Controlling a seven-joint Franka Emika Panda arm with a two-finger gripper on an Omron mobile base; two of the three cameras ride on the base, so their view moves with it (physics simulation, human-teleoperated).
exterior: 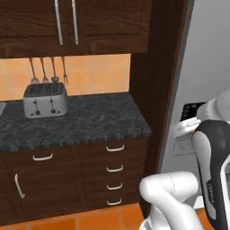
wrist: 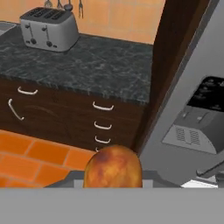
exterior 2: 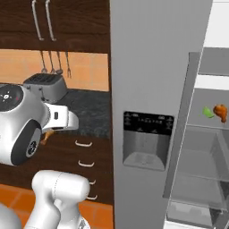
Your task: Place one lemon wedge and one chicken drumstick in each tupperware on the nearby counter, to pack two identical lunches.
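Observation:
My gripper [wrist: 113, 183] is shut on a browned chicken drumstick [wrist: 113, 168], which bulges up at the bottom of the hand view and hides the fingertips. From the right base, the drumstick's end [exterior 2: 45, 136] pokes out below my hand, in front of the drawers. The black speckled counter [exterior: 90, 121] lies ahead and to the left, at a distance from the gripper. A second drumstick [exterior 2: 220, 112] and a green lemon wedge [exterior 2: 208, 112] rest on a shelf inside the open fridge. A pale grey sliver [exterior: 1, 108] at the counter's left end is too small to identify.
A silver toaster [exterior: 45, 99] stands at the back of the counter under hanging utensils [exterior: 47, 72]. A tall dark wood panel [exterior: 157, 90] separates the counter from the grey fridge door with its dispenser [exterior 2: 147, 141]. Drawers with curved handles [exterior: 115, 168] sit below, over an orange tiled floor.

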